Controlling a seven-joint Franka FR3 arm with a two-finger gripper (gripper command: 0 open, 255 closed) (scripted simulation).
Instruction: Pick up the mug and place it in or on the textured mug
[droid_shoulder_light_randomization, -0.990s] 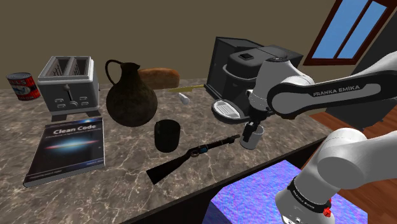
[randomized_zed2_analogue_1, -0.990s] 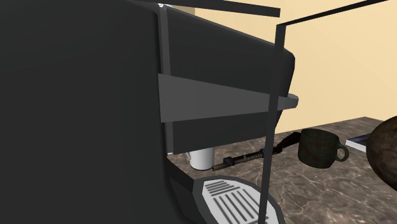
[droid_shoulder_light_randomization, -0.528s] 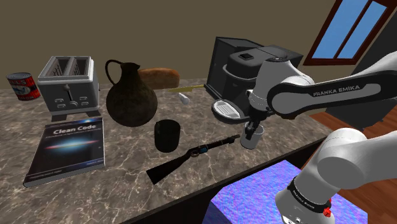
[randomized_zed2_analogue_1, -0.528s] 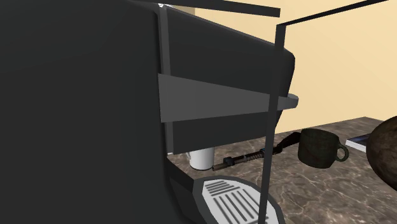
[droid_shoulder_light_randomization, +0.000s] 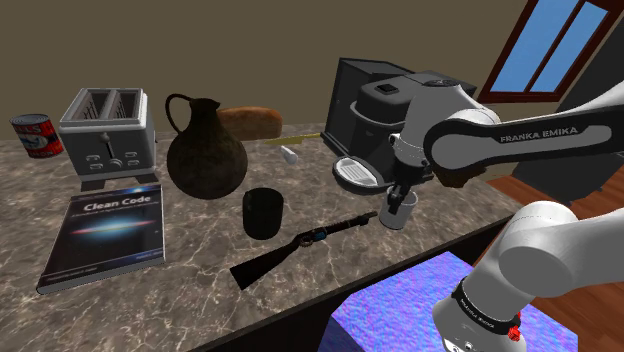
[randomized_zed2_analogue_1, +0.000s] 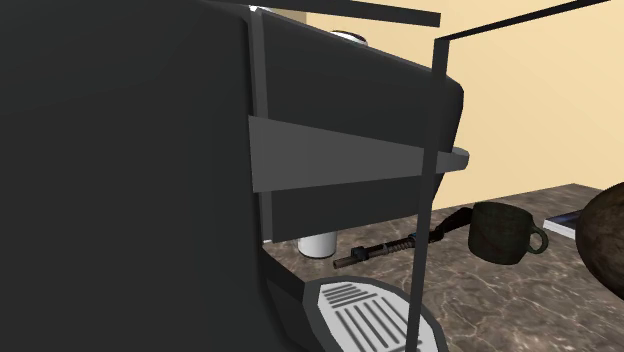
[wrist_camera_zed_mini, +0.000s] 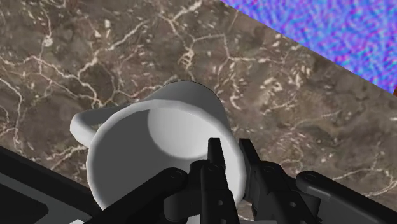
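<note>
Hand (wrist_camera_zed_mini: 230, 149): clamps mug (wrist_camera_zed_mini: 159, 143) rim, 1 finger inside.
Dark mug (droid_shoulder_light_randomization: 263, 212): on surface (droid_shoulder_light_randomization: 200, 250); shoulder view, 9 o'clock from mug.

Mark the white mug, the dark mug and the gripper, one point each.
white mug (wrist_camera_zed_mini: 156, 143): wrist view, on the inside of its bowl.
dark mug (droid_shoulder_light_randomization: 264, 214): shoulder view, on its side wall.
gripper (wrist_camera_zed_mini: 229, 151): wrist view, midway between the fingertips, at the white mug's rim wall.

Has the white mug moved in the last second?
Yes. The white mug, clasped by the gripper, has risen slightly against the coffee machine beside it.
</note>
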